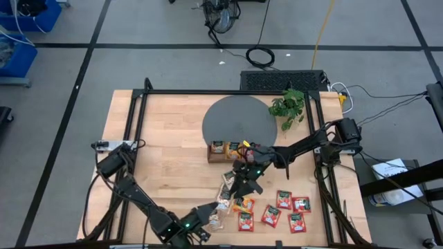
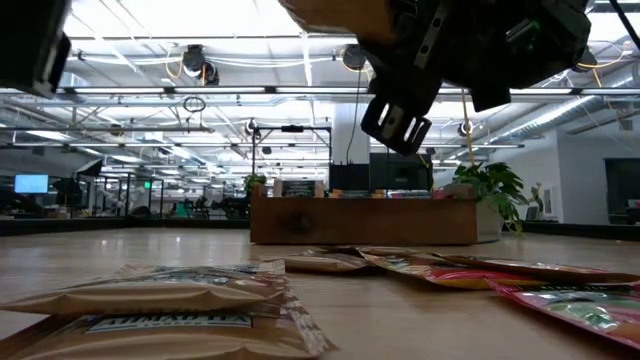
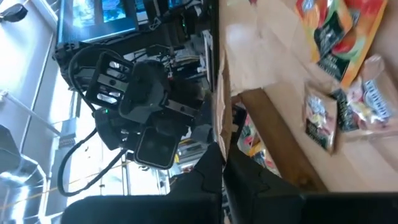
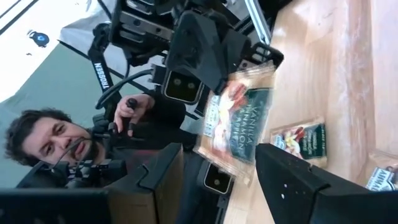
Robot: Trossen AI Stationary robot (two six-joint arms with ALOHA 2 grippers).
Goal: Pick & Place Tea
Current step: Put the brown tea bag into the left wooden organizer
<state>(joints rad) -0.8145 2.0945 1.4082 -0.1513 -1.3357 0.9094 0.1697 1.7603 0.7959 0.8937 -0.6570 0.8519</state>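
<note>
My left gripper is near the table's near edge and is shut on a beige-green tea sachet printed "Vanilla". My right gripper points toward it from the far right. It is open, with its fingers wide on either side of the sachet and apart from it. More sachets lie flat on the table: several red, an orange-yellow one and beige ones. The wooden tray stands beyond them with sachets in its slots. My left gripper pinches the beige-green sachet between its two fingers. In the left wrist view the sachet shows edge-on and runs straight out past the fingertips. It is lifted clear of the table. Which edge the fingers have is hidden by the sachet itself.
A grey round mat and a small green plant sit at the table's far side behind the tray. A black frame rims the table. A person holding controls shows beyond the table. Bare wood lies at the left.
</note>
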